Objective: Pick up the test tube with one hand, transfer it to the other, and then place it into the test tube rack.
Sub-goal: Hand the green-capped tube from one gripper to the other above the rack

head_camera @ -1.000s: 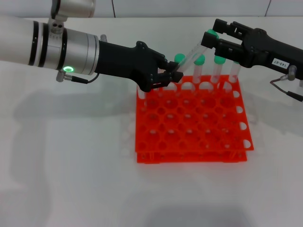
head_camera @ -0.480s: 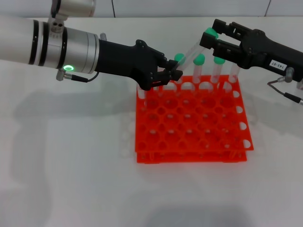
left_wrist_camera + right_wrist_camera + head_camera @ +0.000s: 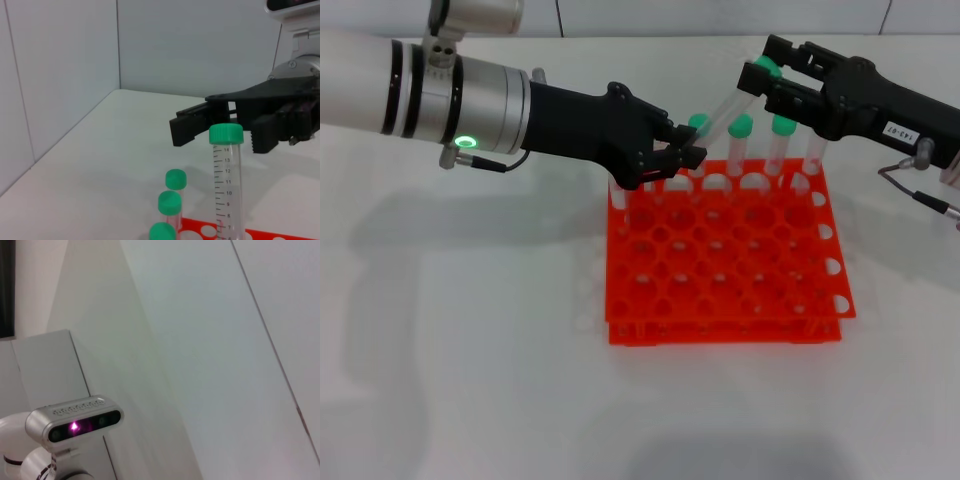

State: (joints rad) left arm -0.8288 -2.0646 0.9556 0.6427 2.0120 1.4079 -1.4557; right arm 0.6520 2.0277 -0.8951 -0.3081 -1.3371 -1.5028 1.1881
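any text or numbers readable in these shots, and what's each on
"14", "13", "12", "11", "10", "9", "8", "7": graduation numbers running down the test tube in the left wrist view.
White label on the right gripper: printed characters, too small to read.
Nothing else carries text.

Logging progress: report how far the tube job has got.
Done: the left gripper holds the test tube by its lower end, lifted above the test tube rack. In hand: the handover, with the right gripper at its green cap. Left: release, then racking.

Bright even light, soft shadows, sharp focus
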